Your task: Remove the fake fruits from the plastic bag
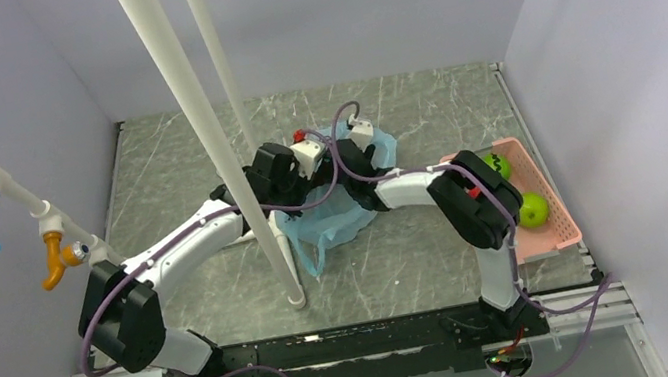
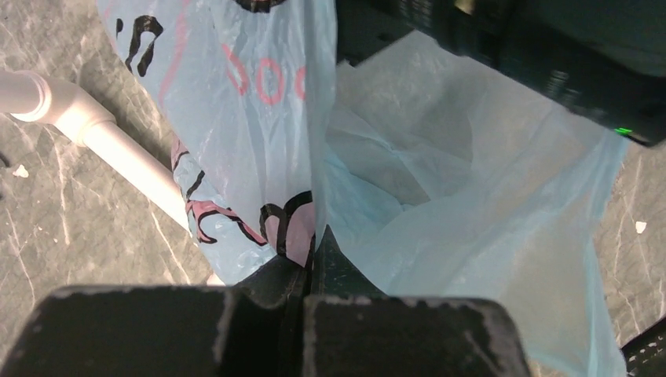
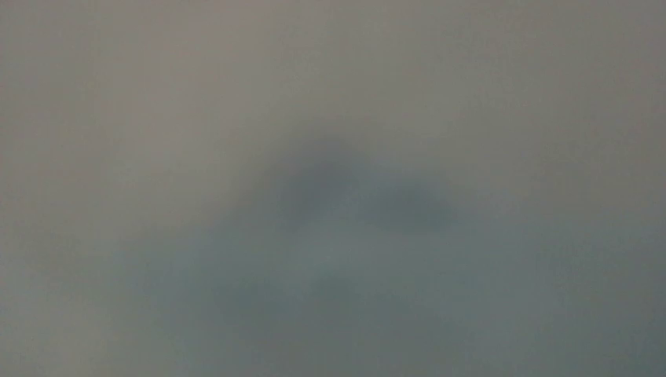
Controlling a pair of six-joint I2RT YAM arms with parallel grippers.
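The light blue plastic bag (image 1: 321,226) lies crumpled at the table's middle, between my two wrists. My left gripper (image 2: 317,239) is shut on a fold of the plastic bag (image 2: 471,236) and holds its mouth up. My right wrist (image 1: 360,136) reaches down into the bag from the right side, and the film hides its fingers. The right wrist view is only a grey-blue blur. Two green fake fruits (image 1: 533,209) (image 1: 498,165) lie in the pink tray (image 1: 560,236) at the right. No fruit shows inside the bag.
A white pole (image 1: 224,155) stands just left of the bag, with its foot (image 1: 297,301) on the table. The same white pipe (image 2: 118,149) runs past the bag in the left wrist view. Grey walls close in the table on three sides.
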